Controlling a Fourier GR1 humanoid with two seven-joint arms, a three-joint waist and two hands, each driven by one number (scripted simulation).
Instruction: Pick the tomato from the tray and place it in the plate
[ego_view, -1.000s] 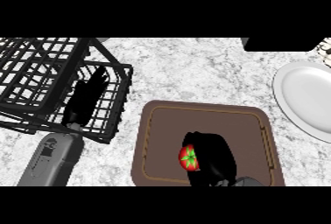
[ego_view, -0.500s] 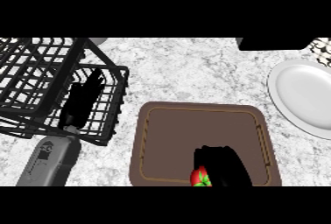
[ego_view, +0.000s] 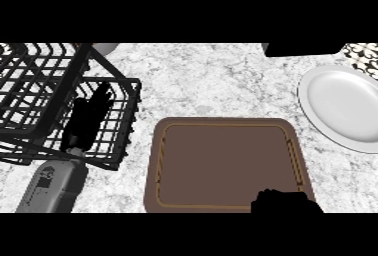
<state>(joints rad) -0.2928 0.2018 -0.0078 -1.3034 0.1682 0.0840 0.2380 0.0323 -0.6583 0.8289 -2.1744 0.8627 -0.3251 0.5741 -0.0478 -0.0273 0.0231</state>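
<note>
Head view looks steeply down on a marbled grey counter (ego_view: 214, 75). Largest thing on it is a black wire rack (ego_view: 52, 95) filling the upper left. Next comes the brown tray (ego_view: 221, 155), low and centre, its inner surface bare of any tomato. The white plate (ego_view: 343, 107) lies at the right edge, apart from the tray and nothing on it. A dark block (ego_view: 299, 49) sits at the top right with a patterned object (ego_view: 363, 54) just beside it.

The left hand (ego_view: 87, 120) shows in front of the wire rack with its fingers straight and pointing up, holding nothing, its grey forearm (ego_view: 50, 187) coming in from the lower left. The right hand (ego_view: 284, 201) is only a dark shape at the tray's lower right corner, cut off by the view's lower edge; whether its fingers are curled or slack cannot be told.

No tomato is visible anywhere. My guess is that it sits inside or under the right hand, which would put the task between the pick and the carry. If so, the next move calls for swinging that hand up and to the right, over the tray's rim, until it is above the plate, then lowering and letting go.
</note>
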